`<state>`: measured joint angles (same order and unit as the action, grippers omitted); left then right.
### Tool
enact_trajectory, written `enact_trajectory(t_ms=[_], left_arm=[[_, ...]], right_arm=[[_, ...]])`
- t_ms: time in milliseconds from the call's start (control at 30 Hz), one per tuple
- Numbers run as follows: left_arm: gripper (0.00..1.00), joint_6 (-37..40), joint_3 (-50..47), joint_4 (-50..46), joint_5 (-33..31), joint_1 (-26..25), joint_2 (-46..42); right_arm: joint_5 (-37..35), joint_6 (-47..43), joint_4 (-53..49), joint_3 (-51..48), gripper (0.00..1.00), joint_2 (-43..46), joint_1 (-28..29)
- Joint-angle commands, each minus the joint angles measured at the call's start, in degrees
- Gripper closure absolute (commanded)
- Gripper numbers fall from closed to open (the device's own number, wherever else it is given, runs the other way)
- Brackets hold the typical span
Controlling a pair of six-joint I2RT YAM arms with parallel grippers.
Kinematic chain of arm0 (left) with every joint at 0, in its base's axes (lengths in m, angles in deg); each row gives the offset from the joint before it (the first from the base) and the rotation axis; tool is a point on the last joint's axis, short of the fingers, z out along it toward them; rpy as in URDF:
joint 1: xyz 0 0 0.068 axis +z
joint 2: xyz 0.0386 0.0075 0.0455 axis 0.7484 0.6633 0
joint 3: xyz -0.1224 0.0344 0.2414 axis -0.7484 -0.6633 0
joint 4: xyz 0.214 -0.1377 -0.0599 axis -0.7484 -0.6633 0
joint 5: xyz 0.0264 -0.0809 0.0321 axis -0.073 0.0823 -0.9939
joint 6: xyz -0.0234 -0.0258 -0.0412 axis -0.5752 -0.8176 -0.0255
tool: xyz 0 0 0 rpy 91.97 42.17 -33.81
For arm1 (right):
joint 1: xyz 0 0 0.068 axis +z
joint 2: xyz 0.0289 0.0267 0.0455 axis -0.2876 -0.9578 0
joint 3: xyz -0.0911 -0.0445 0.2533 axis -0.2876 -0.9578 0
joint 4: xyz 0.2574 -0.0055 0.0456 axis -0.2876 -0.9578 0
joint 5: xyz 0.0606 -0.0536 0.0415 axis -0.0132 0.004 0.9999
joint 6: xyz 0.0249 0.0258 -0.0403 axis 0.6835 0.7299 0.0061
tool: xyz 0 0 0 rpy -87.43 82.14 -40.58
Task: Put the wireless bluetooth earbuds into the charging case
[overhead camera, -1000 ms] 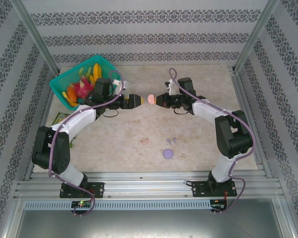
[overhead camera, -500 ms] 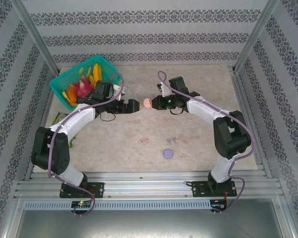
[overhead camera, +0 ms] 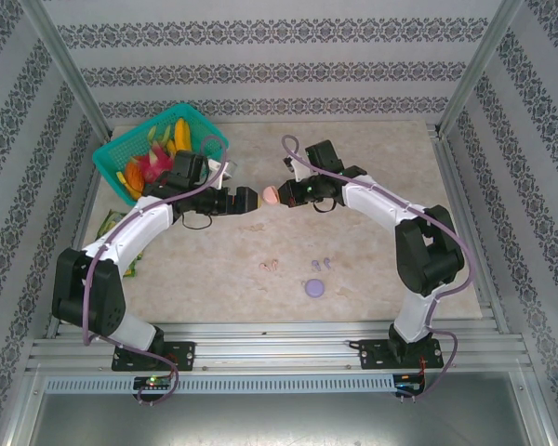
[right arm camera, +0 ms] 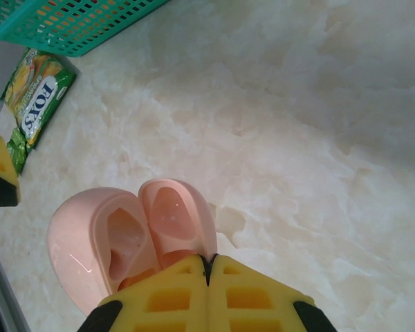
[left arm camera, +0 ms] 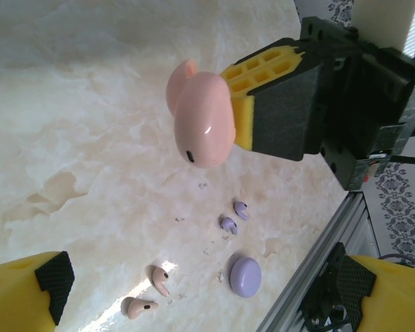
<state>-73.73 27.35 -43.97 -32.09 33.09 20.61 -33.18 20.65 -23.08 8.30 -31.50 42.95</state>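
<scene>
Wireless bluetooth earbuds (left arm camera: 227,223), four tiny stemmed plastic buds, lie loose on the beige marbled table top (overhead camera: 391,158), in its near half and between the two arm bases. We see the pale pink pair (left arm camera: 160,280) with its two buds close together, and the pale lilac pair (left arm camera: 241,209) a little to the right of it in the top view, apart from the pink one. Just on the near side of the lilac buds rests a small round lilac case (left arm camera: 245,276), closed, not touching them. No bud sits in any case. Higher up, well above the table, hangs the pale pink round plastic charging case (left arm camera: 200,124); in the right wrist view it is opened like a shell and we look into its hollow halves. The right gripper (right arm camera: 209,277) carries it: the yellow fingers are pressed together and pinch the edge of this case. Facing it from the other side is the left gripper (overhead camera: 249,199), very near the pink case, and we cannot tell whether they touch. Its yellow fingers (left arm camera: 28,297) are spread wide and hold nothing. In the far left corner stands a teal plastic mesh basket (right arm camera: 76,28) with colourful things inside, and beside it, at the left edge, lies a green sweets packet (right arm camera: 38,93).
</scene>
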Motion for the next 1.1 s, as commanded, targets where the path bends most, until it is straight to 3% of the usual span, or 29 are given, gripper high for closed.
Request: enact_trajectory(t_ms=[0,433,800,1067], left_arm=[[0.00,1.98,4.05,-3.84,0.58,0.58,1.65],[0.00,7.54,12.21,-7.35,4.88,0.51,11.90],[0.00,15.07,25.47,-15.51,10.82,1.83,21.90],[0.00,16.84,28.35,-17.60,14.00,2.85,23.59]], right_arm=[[-1.49,-1.35,-1.01,2.02,1.00,-1.70,1.00],[-7.13,-3.70,-2.21,3.12,1.00,-2.19,2.33],[-11.82,-6.95,-5.41,5.95,1.00,-3.60,2.41],[-14.83,-8.68,-5.38,6.89,1.00,-3.41,4.32]])
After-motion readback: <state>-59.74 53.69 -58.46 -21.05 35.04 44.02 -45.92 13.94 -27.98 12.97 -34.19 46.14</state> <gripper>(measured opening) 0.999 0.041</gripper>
